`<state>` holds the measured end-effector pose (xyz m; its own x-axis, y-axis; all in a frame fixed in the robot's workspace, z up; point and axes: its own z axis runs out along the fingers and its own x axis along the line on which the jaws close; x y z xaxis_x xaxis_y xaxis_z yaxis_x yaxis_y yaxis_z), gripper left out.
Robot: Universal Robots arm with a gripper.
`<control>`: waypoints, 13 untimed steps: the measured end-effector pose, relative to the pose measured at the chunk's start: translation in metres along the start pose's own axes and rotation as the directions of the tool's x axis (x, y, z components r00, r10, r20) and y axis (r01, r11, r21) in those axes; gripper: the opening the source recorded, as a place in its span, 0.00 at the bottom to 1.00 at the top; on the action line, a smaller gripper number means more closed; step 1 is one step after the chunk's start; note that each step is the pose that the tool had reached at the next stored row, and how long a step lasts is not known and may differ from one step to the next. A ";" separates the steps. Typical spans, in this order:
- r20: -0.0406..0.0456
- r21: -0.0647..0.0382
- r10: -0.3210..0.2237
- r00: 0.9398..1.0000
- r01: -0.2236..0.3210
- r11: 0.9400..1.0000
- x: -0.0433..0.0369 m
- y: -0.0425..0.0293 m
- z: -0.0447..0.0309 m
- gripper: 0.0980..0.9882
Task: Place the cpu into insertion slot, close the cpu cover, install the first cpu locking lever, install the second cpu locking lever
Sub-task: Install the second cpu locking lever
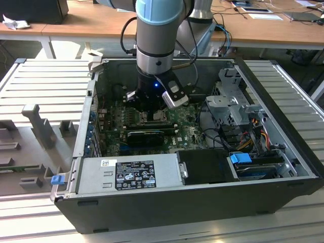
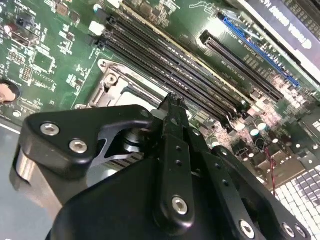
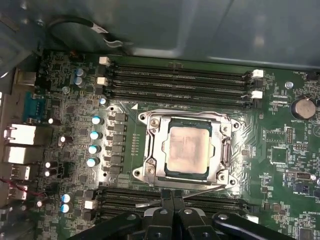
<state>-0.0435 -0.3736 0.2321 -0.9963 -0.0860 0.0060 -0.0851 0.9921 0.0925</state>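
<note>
Fingers [image 3: 172, 202] pressed together, holding nothing, we see them just beside the slot [image 3: 187, 150] | cpu [image 3: 189, 149] sits in the slot | cover [image 3: 150, 145] looks shut to us | thin lever [image 3: 200, 191] by the fingertips, we think not locked yet.

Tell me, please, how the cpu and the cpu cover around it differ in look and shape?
The cpu is a solid, pale silver-beige square with a dull face; the cpu cover is a shinier silver-grey metal frame with a large open window. The cpu shows through that window, while the cover lies closed around its edges. Both are square, lie flat and sit in the insertion slot on the green board.
</note>
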 end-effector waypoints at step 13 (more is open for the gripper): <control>0.001 -0.016 0.000 1.000 0.001 1.000 0.0055 -0.0053 0.0004 0.01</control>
<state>-0.0485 -0.3793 0.2312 -0.9963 -0.0864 0.0046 -0.0854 0.9904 0.1089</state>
